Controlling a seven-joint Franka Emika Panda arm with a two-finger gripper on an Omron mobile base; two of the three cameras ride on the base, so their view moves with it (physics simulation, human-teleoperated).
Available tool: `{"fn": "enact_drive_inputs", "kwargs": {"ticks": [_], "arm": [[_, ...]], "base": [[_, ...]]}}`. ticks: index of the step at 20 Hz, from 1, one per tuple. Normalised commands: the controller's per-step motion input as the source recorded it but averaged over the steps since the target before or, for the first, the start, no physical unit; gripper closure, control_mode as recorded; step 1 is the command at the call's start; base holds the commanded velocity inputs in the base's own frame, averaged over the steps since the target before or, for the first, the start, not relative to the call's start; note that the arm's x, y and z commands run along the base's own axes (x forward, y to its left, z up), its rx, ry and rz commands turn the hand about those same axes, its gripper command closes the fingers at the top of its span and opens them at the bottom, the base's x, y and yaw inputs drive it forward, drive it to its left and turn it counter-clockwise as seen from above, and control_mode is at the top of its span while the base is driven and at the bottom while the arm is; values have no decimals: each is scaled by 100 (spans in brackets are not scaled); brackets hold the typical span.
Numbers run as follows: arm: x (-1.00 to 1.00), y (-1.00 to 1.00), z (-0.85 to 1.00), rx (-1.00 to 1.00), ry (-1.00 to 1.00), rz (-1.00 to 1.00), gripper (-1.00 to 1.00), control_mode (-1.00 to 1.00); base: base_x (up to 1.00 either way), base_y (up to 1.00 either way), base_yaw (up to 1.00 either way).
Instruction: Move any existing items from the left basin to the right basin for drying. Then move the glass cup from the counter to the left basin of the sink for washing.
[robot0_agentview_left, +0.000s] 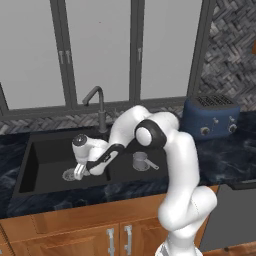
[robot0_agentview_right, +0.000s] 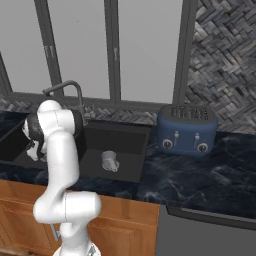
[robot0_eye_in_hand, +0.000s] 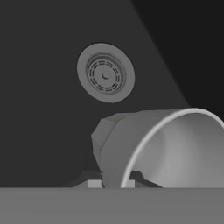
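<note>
My gripper is down inside the left basin, just right of the silver drain strainer. It is shut on the glass cup, gripping its wall near the rim. In the hand view the pale cup lies tilted with its open mouth toward the camera, and the strainer sits on the black floor beyond it. The cup hangs a little above the basin floor. In the right basin stands a grey metal cup with a straight handle, also visible from the other side.
The dark gooseneck tap rises behind the sink divider. A blue toaster stands on the marbled counter to the right of the sink. Windows and a herringbone wall close off the back.
</note>
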Motion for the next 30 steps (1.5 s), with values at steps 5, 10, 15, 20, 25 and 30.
{"fn": "enact_drive_inputs", "kwargs": {"ticks": [5,10,15,20,25,30], "arm": [[35,1,-30,0,3,-6,100,-100],[19,2,-32,0,4,-5,100,-100],[8,0,-19,0,2,-4,100,-100],[7,0,-13,0,0,-4,100,-100],[5,0,-8,0,0,-4,-100,-100],[0,0,-1,0,0,-3,-100,-100]], "base": [[0,0,0],[0,0,0],[0,0,0],[0,0,0],[0,0,0],[0,0,0]]}}
